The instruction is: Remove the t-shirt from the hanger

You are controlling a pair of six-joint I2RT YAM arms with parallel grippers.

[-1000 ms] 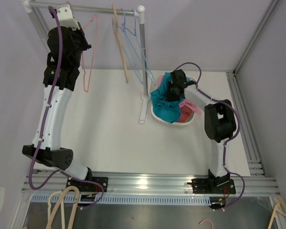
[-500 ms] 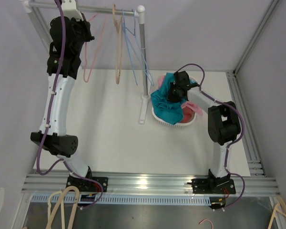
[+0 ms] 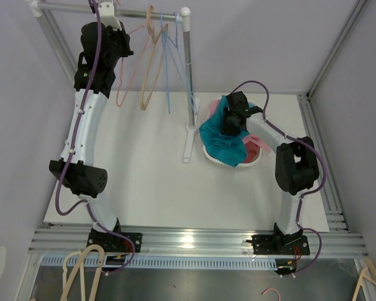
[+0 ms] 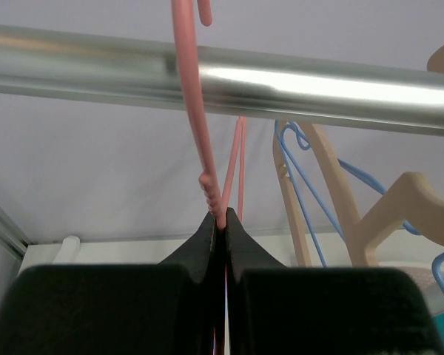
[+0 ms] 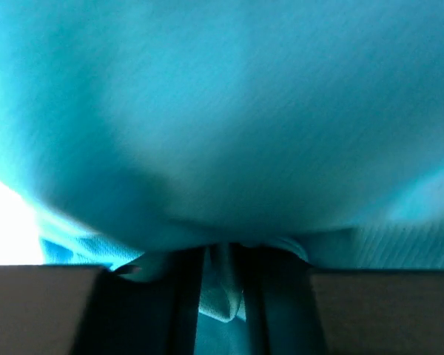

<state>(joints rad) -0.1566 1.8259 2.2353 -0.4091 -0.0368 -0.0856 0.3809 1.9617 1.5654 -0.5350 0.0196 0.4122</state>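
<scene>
Up at the rail [image 4: 296,83], left tool [image 4: 219,217] pinches pink hanger [image 4: 190,111]; right tool [image 5: 222,259] (over basket [image 3: 220,163]) is opening on t-shirt [image 5: 222,111].

The left arm [image 3: 81,135] extends almost fully upward from its base at the near left. Its elbow sits low and the forearm rises to the wrist at the far left. The left gripper [image 4: 220,222] points sideways, jaws pressed together on the thin pink hanger [image 4: 194,133]. The right arm [image 3: 292,169] folds at the elbow (lower link near vertical), forearm reaching left and away. The right gripper [image 5: 222,270] is opening around a fold of the teal t-shirt [image 5: 222,111].
</scene>
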